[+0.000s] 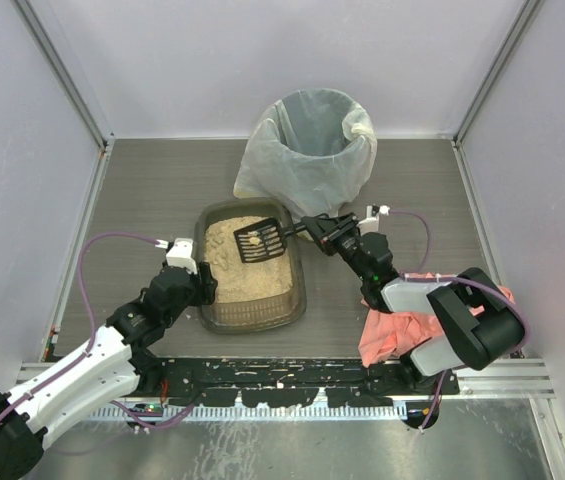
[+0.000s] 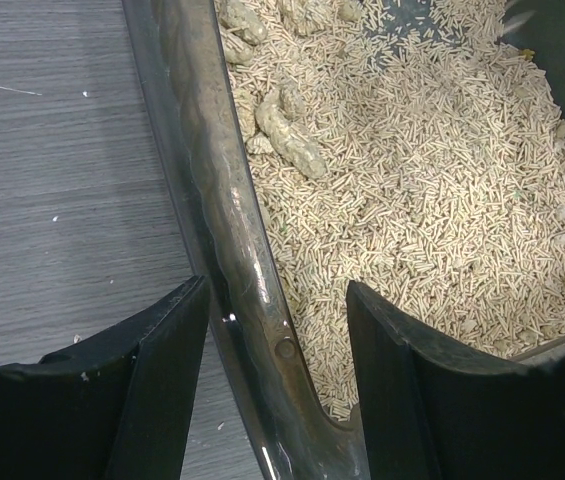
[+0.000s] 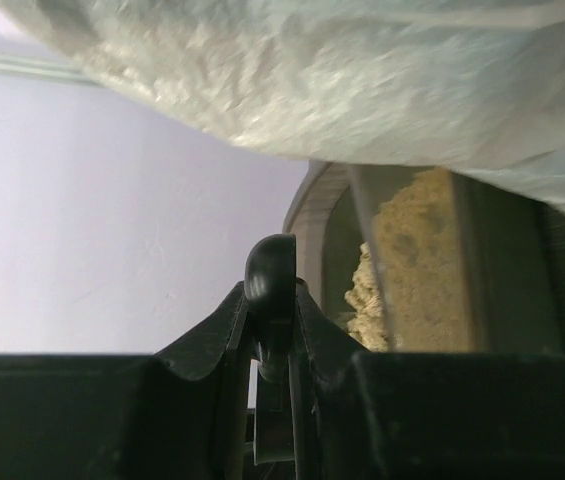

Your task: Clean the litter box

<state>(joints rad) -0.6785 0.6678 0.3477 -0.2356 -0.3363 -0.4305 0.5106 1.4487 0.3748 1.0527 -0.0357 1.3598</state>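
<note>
Top view: litter box (image 1: 300, 292) mid-frame, right gripper (image 1: 324, 230) clamped on a black scoop (image 1: 260, 240) above it. Left wrist: left gripper (image 2: 277, 385) straddles the box's rim, jaws parted, not closed. Stiff, slick, likely litter-heavy: take the rim. Right wrist: scoop handle pinched tight.

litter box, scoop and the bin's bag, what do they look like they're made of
The litter box looks like dark, glossy, see-through hard plastic: highlights run along its rim. The scoop is matte black and slotted, probably moulded plastic. The bag is thin whitish translucent film, crinkled and draped in folds.
</note>
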